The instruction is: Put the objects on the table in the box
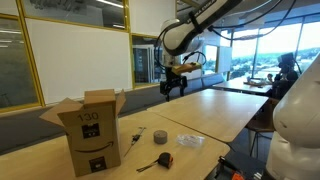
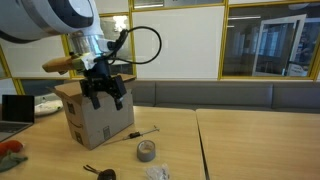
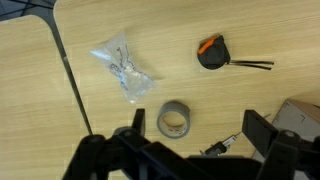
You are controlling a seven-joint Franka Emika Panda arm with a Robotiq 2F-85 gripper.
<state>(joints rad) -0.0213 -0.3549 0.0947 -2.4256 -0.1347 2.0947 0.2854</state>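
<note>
My gripper (image 1: 175,86) is open and empty, well above the table; it also shows in the other exterior view (image 2: 106,94). In the wrist view its two fingers (image 3: 197,124) frame the table below. A grey tape roll (image 3: 174,120) lies between the fingers, toward one side. A small dark metal tool (image 3: 222,146) lies beside it. A black and orange tape measure (image 3: 211,52) and a clear plastic bag (image 3: 125,65) lie farther off. The open cardboard box (image 1: 92,135) stands upright on the table, and its corner shows in the wrist view (image 3: 300,118).
The wooden table (image 1: 215,110) is made of joined tops with a seam (image 3: 70,70). A laptop (image 2: 18,108) and white object (image 2: 47,103) sit on the same table top as the box. A person (image 1: 288,70) sits far back. A white object (image 1: 298,130) stands at the frame edge.
</note>
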